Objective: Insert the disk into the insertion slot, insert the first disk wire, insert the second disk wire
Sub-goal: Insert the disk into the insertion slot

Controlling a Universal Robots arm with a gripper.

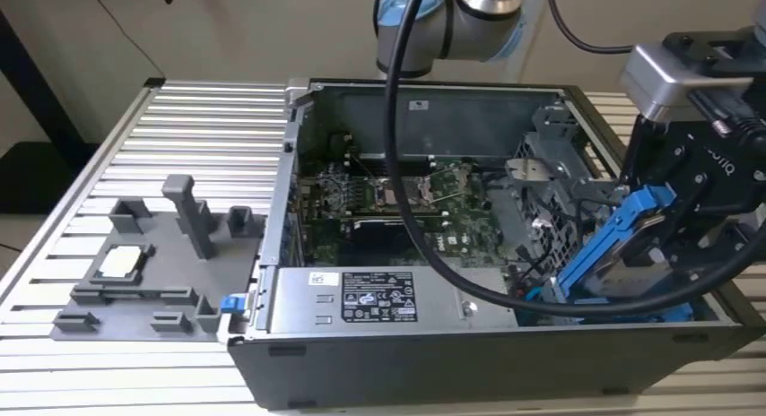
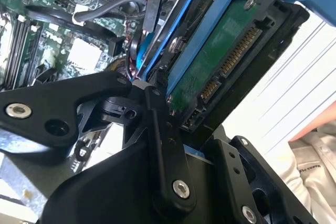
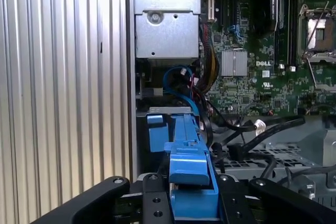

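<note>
My gripper [image 1: 670, 221] is shut on the disk [image 1: 613, 247], a hard drive in a bright blue carrier. I hold it tilted steeply over the front corner of the open computer case at the exterior view's right. Its lower end dips toward the insertion slot [image 1: 652, 314], a bay with blue fittings. In the second wrist view the disk's green underside [image 2: 220, 61] with its connectors faces the camera, above the black fingers [image 2: 160, 145]. In the first wrist view the blue carrier [image 3: 186, 145] runs away from the gripper [image 3: 191, 195] toward a blue cable [image 3: 176, 74] and black cables [image 3: 247, 129].
A grey metal box with a sticker [image 1: 377, 299] lies along the case's front. The green circuit board [image 1: 396, 201] fills the case floor. The arm's black hose [image 1: 413, 192] hangs across the case. A grey fixture [image 1: 156, 264] sits on the ribbed table. A sleeve [image 2: 315, 166] shows beyond the case.
</note>
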